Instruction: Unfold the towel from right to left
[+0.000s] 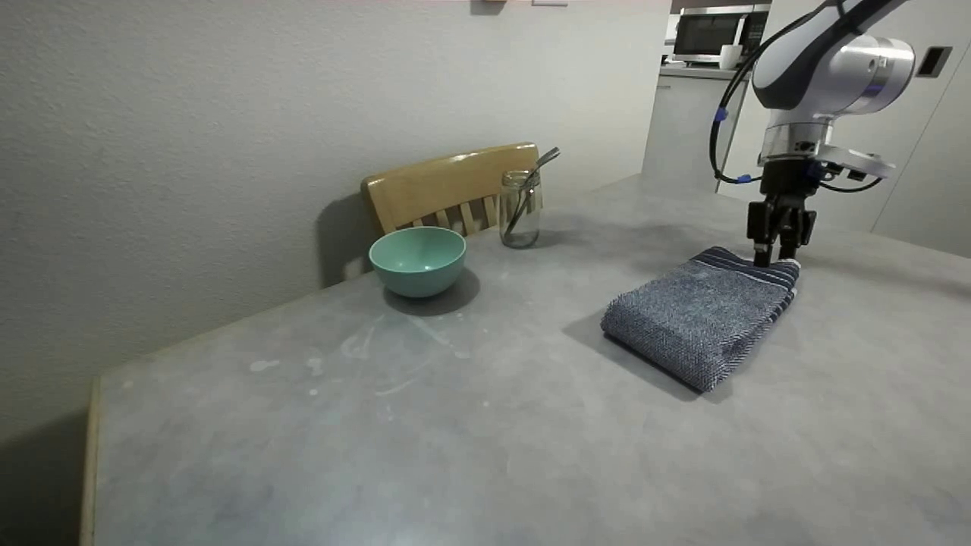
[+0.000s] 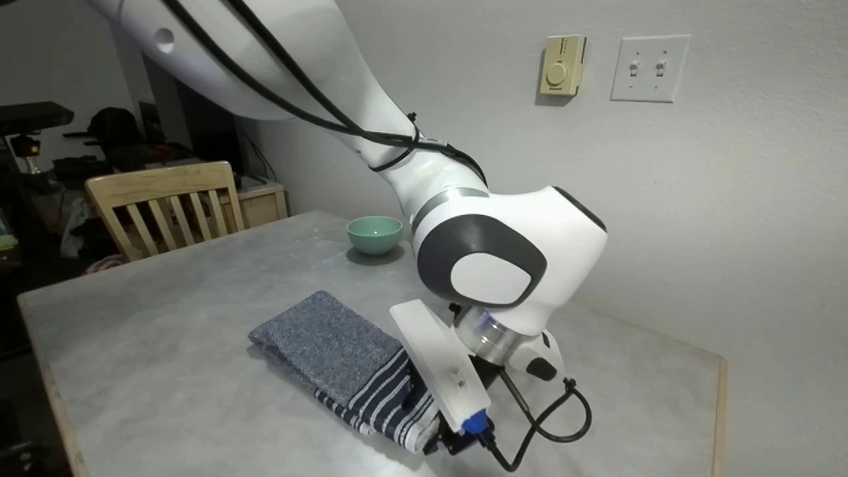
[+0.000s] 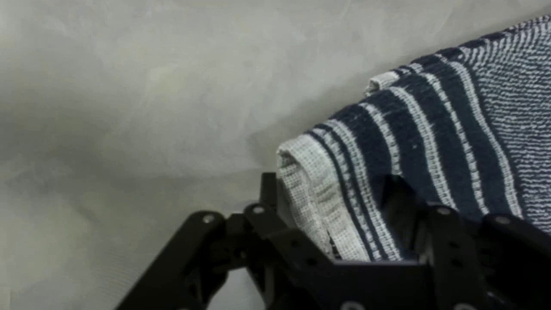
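The blue-grey towel point(image 1: 694, 318) lies folded in several layers on the table. Its striped end, dark with white lines and a white hem, lies under my gripper point(image 1: 774, 258). It also shows in an exterior view point(image 2: 331, 344), where the wrist hardware covers part of the striped end. In the wrist view the gripper point(image 3: 332, 185) is open. One finger is just outside the white hem of the towel point(image 3: 430, 129); the other is over the dark stripes. The upper hem is slightly raised from a layer below. Whether the fingertips touch the cloth is hard to tell.
A grey table point(image 1: 470, 455) bears everything. A teal bowl point(image 1: 417, 262) stands near the wall, also visible in an exterior view point(image 2: 374, 235). A glass jar point(image 1: 520, 212) with a metal utensil stands near a wooden chair point(image 1: 455, 182). Another wooden chair point(image 2: 169, 182) stands at a table edge.
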Robot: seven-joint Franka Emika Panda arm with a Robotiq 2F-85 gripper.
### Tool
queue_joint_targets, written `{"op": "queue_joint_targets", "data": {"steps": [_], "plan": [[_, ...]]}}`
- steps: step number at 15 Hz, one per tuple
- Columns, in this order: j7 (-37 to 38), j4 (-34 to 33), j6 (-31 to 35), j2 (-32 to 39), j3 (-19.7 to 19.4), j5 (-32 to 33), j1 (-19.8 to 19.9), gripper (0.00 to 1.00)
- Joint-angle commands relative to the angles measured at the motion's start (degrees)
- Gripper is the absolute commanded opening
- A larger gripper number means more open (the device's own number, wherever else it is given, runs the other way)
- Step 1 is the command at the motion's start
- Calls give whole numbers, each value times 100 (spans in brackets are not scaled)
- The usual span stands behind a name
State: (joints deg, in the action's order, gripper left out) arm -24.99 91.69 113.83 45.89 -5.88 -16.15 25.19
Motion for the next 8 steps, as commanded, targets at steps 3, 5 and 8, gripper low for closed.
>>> {"op": "queue_joint_targets", "data": {"steps": [3, 5, 8], "plan": [[-71, -267, -148, 256, 235, -138, 232, 35], [-76, -297, -193, 270, 259, -135, 248, 15], [-80, -364, -292, 306, 282, -135, 259, 0]]}}
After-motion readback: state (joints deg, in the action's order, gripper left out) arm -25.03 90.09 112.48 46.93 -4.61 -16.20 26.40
